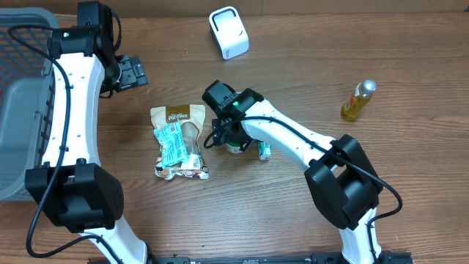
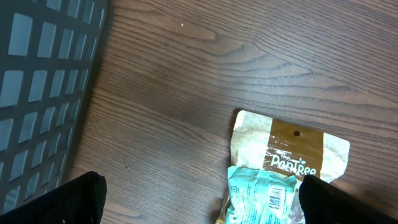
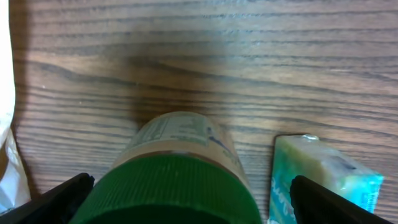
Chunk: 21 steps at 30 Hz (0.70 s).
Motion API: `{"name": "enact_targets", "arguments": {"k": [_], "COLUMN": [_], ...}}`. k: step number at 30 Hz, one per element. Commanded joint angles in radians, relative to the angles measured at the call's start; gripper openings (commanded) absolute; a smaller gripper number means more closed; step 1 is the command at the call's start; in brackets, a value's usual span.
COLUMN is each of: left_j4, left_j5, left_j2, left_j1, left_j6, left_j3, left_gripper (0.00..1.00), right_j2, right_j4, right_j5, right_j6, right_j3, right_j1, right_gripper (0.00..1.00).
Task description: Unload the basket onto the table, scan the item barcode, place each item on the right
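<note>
The right end effector (image 3: 194, 202) is spread around the jar (image 3: 177, 140), which sits at the middle of the bench (image 1: 242, 220) between the bag (image 1: 179, 117) and a teal pack (image 3: 323, 177). The left end effector (image 1: 133, 72) hangs spread beside the basket (image 1: 22, 103); the scanner (image 1: 229, 33) sits by the far edge.

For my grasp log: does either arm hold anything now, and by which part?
Nothing is held. The right gripper stands with jaws wide open around the green-capped jar; the left gripper is open too.
</note>
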Motion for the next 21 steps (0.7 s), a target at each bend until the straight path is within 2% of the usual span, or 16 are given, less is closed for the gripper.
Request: {"name": "enact_targets", "arguments": {"k": [1, 4, 14, 21], "left_j4": [0.001, 0.001, 0.001, 0.001], "left_j5": [0.002, 0.002, 0.002, 0.001], "left_j2": [-0.005, -0.005, -0.005, -0.005], "left_j1": [-0.009, -0.009, -0.009, -0.009], "left_j6": [0.010, 0.011, 0.010, 0.010], "left_j3": [0.018, 0.018, 0.018, 0.018], "left_gripper": [1.00, 1.00, 1.00, 1.00], "right_j2": [-0.010, -0.010, -0.010, -0.010], "right_j4": [0.019, 0.044, 0.044, 0.059], "right_j5": [-0.008, -0.014, -0.042, -0.030], "right_j6": [-0.023, -0.064, -0.064, -0.067], "right_j3": [-0.004, -0.004, -0.004, -0.004], "right_j1": [0.012, 0.015, 0.033, 0.061], "right_gripper": [0.96, 0.96, 0.90, 0.90]}}
